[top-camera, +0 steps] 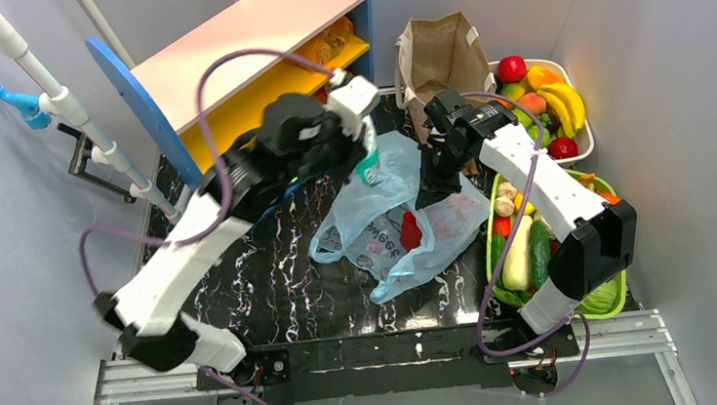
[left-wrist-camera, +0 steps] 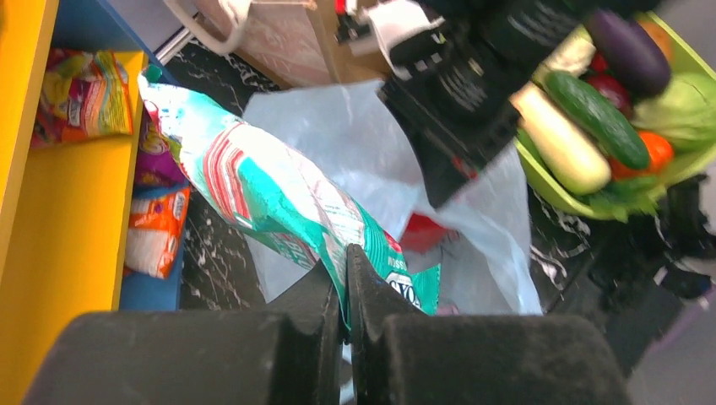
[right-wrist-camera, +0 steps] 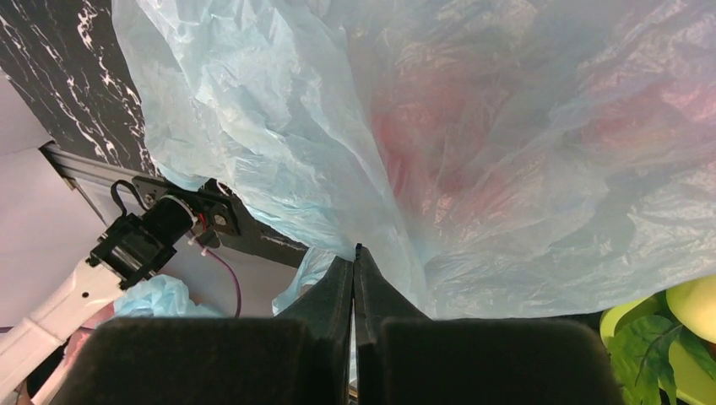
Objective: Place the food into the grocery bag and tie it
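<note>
From above, the left hand (top-camera: 367, 153) hangs over the far edge of the grocery bag (top-camera: 366, 217), closed on the teal packet (top-camera: 368, 172), of which only a sliver shows below the fingers. The bag lies crumpled on the bench (top-camera: 273, 278) between the arms, a red packet (top-camera: 410, 229) showing through its film. The right hand (top-camera: 432, 188) reaches down to the bag's right side; from this height we cannot tell how its jaws stand.

In the left wrist view, the jaws are pressed nearly together on the lower edge of the teal packet, near one corner, and the packet stretches away from the fingers above the bag. It is flat crinkly foil. We judge it light and a little slick, and apt to swing or twist when pinched at one corner. A hold further in along the seam would steady it, though the present grip should do for a short drop. More packets (left-wrist-camera: 80, 93) sit on the yellow shelf (left-wrist-camera: 59, 253) at the left.

In the right wrist view, the jaws are shut tight on a fold of the bag, and the film rises from them in soft creases with red shapes blurred behind it. We judge the bag thin, limp and slippery. It will not hold its mouth open unaided, so it wants lifting by the rim or a loop handle. A pinch on a single layer could slide off or tear under a hard pull. For tying, the two handles look the sound places to grasp.
</note>
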`<state>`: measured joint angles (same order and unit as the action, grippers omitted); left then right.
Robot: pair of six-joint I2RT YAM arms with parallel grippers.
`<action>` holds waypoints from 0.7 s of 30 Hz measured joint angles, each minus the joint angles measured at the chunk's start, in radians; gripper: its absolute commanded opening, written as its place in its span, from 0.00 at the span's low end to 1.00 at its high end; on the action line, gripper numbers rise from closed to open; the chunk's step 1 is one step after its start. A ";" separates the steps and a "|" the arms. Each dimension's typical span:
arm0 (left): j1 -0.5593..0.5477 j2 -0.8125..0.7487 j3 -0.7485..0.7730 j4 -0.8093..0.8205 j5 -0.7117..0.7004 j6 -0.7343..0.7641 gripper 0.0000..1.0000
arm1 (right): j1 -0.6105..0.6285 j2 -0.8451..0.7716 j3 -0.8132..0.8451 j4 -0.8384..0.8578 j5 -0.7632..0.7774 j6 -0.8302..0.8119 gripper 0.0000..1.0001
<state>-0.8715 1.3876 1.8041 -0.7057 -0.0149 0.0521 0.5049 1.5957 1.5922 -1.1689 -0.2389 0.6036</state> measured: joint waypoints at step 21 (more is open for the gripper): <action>0.122 0.865 0.690 0.454 0.015 -0.184 0.00 | 0.000 -0.129 -0.099 0.009 0.030 0.000 0.01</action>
<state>-0.7494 2.2529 2.4943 -0.2513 -0.0003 -0.1315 0.5049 1.4665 1.4931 -1.1600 -0.2086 0.6034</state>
